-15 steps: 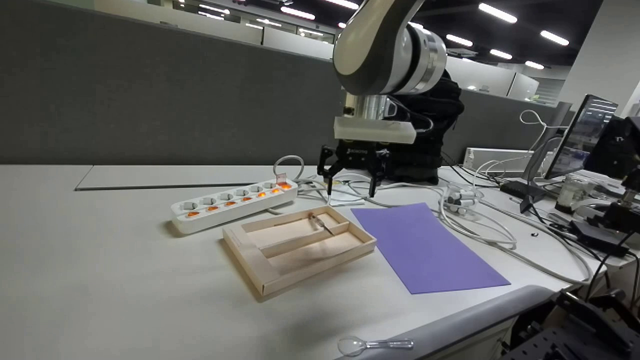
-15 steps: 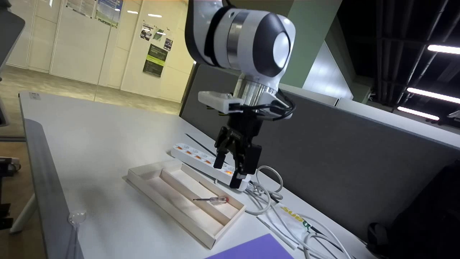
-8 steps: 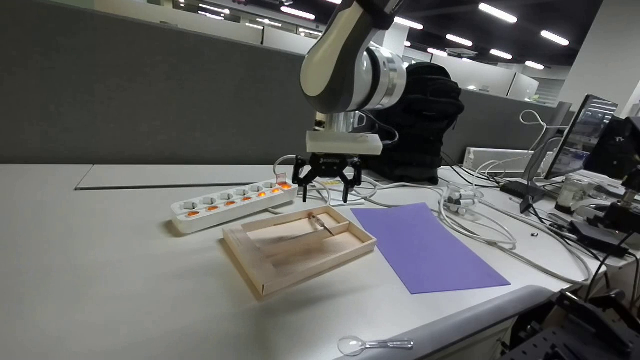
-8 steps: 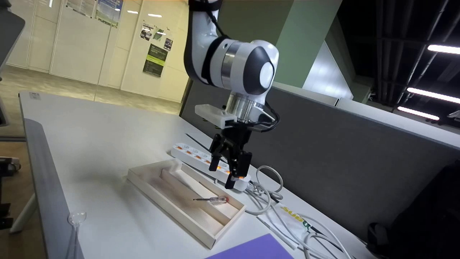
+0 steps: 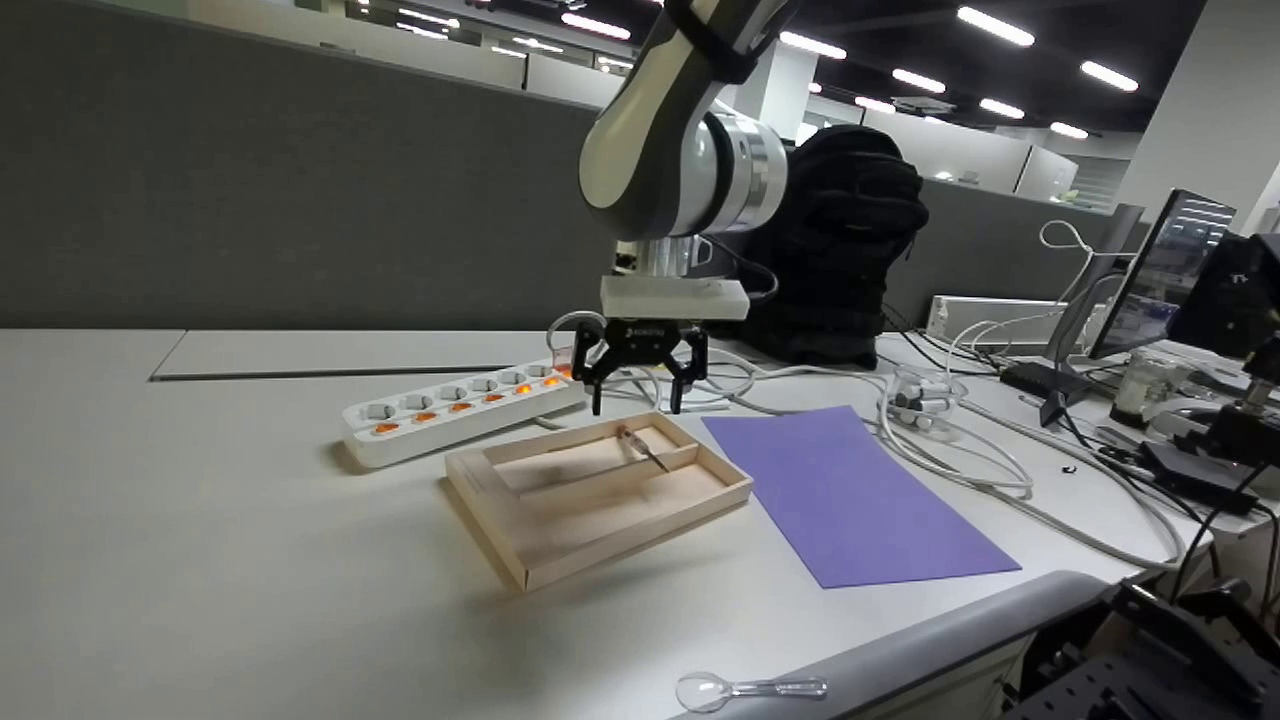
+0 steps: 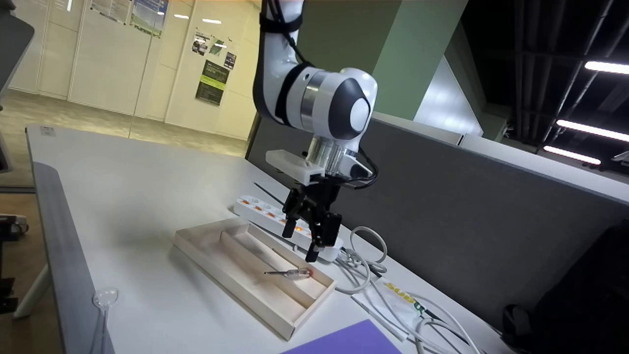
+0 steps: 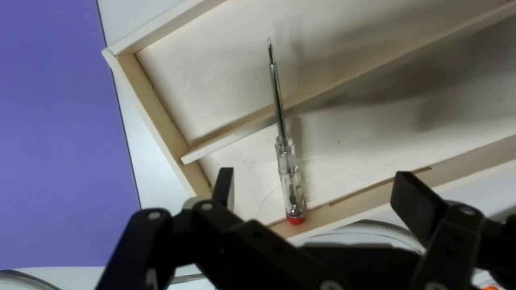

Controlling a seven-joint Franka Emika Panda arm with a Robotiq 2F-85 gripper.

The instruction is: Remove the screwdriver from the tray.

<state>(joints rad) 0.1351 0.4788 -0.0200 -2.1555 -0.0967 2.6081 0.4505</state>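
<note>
Black and spread wide, the claw (image 5: 636, 407) has sunk nearer the screwdriver (image 7: 286, 158).

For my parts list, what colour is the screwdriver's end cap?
The end cap is red, showing best in the wrist view.

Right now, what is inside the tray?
A screwdriver, its handle in the compartment nearer the power strip, shaft crossing the divider. The bit of divider under the shaft is covered.

A power strip (image 5: 465, 412), purple sheet (image 5: 860, 495) and clear spoon (image 5: 758, 688) lie on the table (image 5: 250, 550).
</note>
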